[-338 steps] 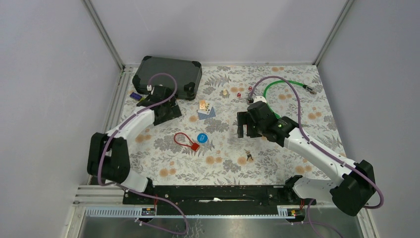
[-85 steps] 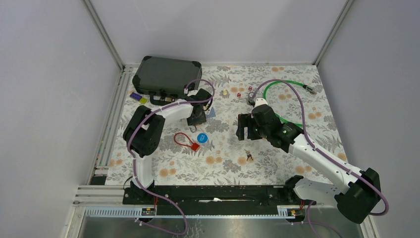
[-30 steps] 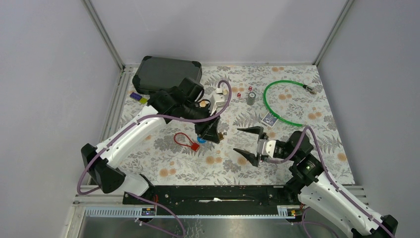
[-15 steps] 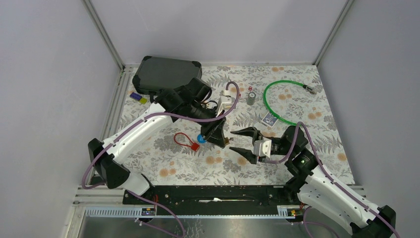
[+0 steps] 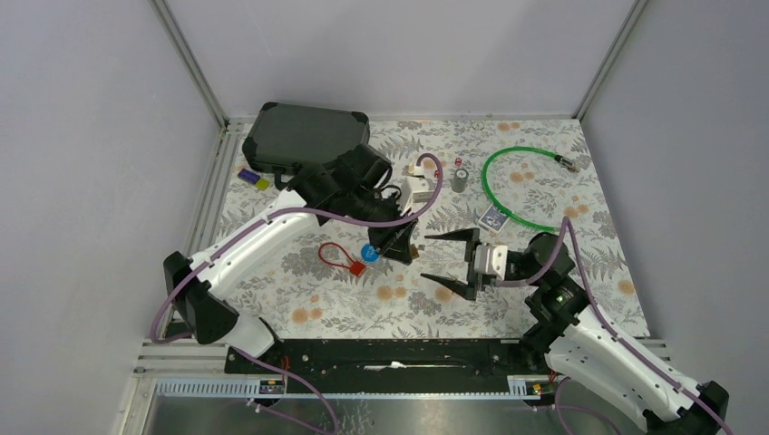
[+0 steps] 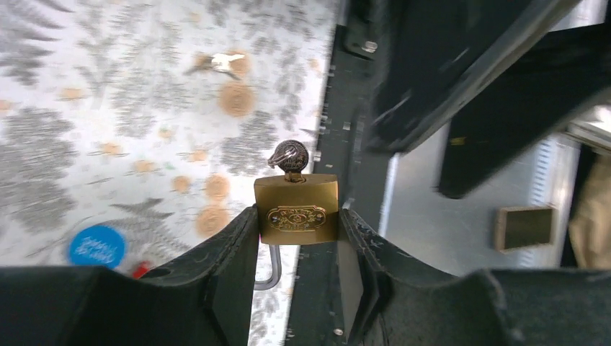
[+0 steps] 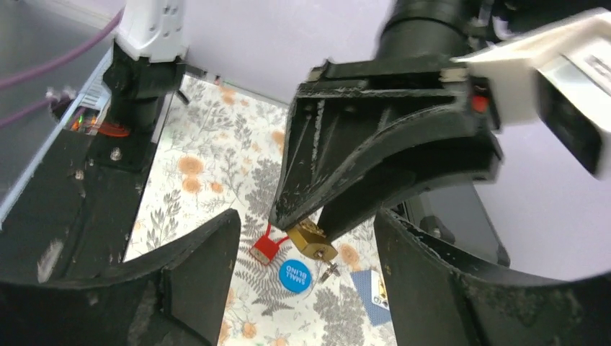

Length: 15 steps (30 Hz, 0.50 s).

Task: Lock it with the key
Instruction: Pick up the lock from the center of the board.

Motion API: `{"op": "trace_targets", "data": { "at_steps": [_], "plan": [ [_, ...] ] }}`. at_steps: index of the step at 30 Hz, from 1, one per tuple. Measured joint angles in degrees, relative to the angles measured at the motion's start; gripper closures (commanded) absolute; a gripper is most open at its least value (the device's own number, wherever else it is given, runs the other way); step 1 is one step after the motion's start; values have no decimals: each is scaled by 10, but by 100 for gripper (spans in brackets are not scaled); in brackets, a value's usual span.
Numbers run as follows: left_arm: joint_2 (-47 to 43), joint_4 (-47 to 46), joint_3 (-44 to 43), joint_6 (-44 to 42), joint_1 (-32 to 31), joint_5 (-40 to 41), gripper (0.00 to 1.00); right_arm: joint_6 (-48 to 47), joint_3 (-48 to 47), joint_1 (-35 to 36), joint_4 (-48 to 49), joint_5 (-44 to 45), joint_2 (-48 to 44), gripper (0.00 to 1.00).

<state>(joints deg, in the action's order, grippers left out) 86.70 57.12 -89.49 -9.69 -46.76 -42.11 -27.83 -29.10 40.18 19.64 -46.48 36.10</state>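
A brass padlock (image 6: 296, 209) is clamped by its body between the fingers of my left gripper (image 6: 296, 216), held above the table. A key (image 6: 290, 156) sticks out of its bottom, and its steel shackle (image 6: 268, 270) points back toward the wrist. From above, the left gripper (image 5: 402, 243) holds the padlock (image 5: 411, 246) at mid-table. My right gripper (image 5: 424, 257) faces it from the right with its jaws wide open and nothing between them. In the right wrist view the padlock (image 7: 311, 240) and key (image 7: 331, 271) hang ahead of the right gripper (image 7: 306, 220), apart from both fingers.
A red seal tag (image 5: 343, 258) and a blue disc (image 5: 369, 252) lie under the left gripper. A playing card (image 5: 491, 218), a green cable (image 5: 517, 186), a small grey cylinder (image 5: 461, 178) and a black case (image 5: 304, 136) lie farther back. A loose key bunch (image 6: 216, 63) lies on the cloth.
My left arm has carried the padlock rightward toward the right gripper. The right gripper has risen and turned level with it; its jaws narrowed briefly, then widened again.
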Motion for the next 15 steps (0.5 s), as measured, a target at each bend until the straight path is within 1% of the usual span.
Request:
{"op": "trace_targets", "data": {
  "at_steps": [2,4,7,9,10,12,15],
  "plan": [
    [-17,-22,12,1,-2,48,100,59,-2,0,8,40,-13,26],
    [-50,-57,42,0,-6,103,100,136,-22,1,-4,104,-18,27],
    [-132,-136,120,-16,-16,179,100,240,-98,1,-70,209,4,25],
    [-202,-203,189,-39,-23,207,100,306,-171,1,-127,279,38,25],
    [-238,-235,225,-51,-26,215,100,332,-198,0,-151,301,55,24],
    [-295,-282,279,-77,-30,219,100,388,-249,0,-204,327,92,23],
    [-320,-312,295,-116,-33,217,100,464,-283,0,-252,318,142,20]
  ]
}}
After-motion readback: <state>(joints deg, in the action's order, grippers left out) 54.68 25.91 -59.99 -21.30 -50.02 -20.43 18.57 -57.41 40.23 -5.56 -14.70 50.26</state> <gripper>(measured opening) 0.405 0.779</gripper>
